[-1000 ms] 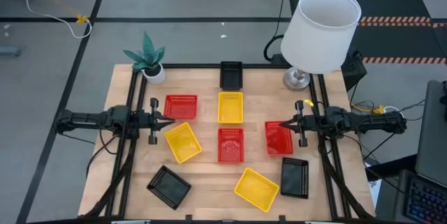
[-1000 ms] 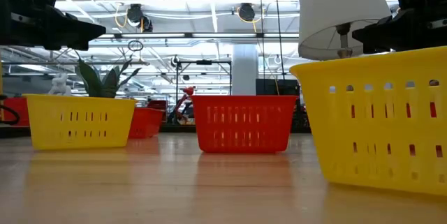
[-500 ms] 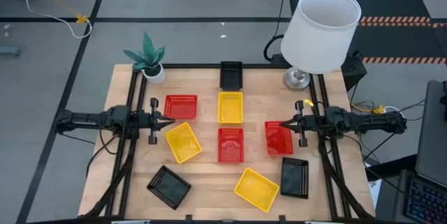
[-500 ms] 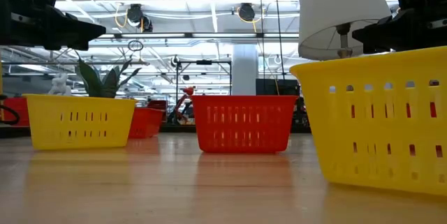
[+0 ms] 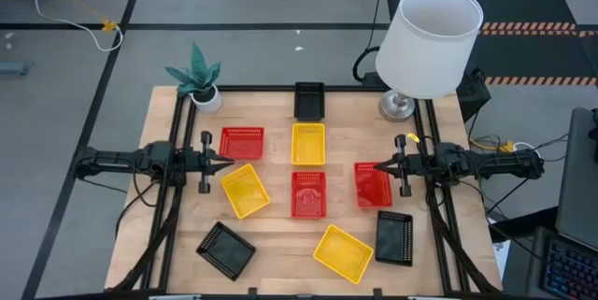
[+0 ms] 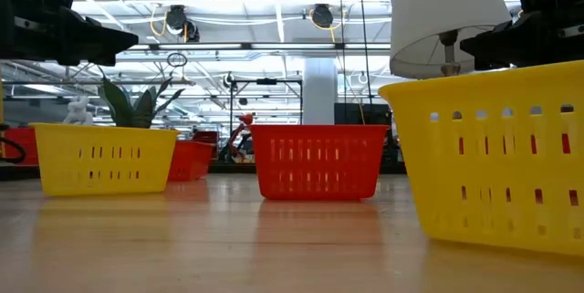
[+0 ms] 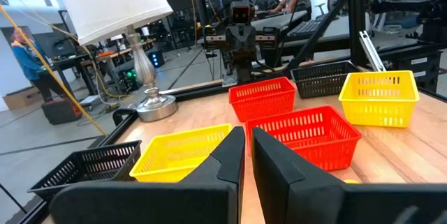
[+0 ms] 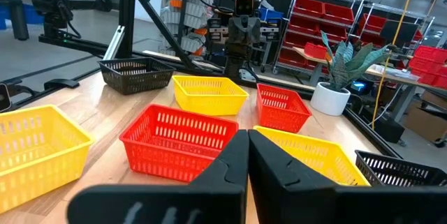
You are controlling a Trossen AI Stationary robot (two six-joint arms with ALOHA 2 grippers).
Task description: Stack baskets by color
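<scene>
Nine shallow plastic mesh baskets lie singly on the wooden worktop (image 5: 280, 244), none stacked.

Red: one near the left-far area (image 5: 242, 142), one at centre (image 5: 308, 193), one by the right edge (image 5: 373, 184).

Yellow: one just right of the far red one (image 5: 308, 143), one tilted left of centre (image 5: 245, 190), one tilted near the front edge (image 5: 343, 252).

Black: one at the far edge, middle (image 5: 309, 100); one at the front-left (image 5: 225, 250); one at the front-right (image 5: 393, 237).

Left gripper (image 5: 222, 162) hangs over the left edge, fingers nearly together with a thin slit, holding nothing. Right gripper (image 5: 376, 165) hangs over the right edge above the right red basket, fingers together, empty.

White lampshade lamp (image 5: 428, 42) at the far-right corner, small potted plant (image 5: 199, 79) at the far-left corner.
</scene>
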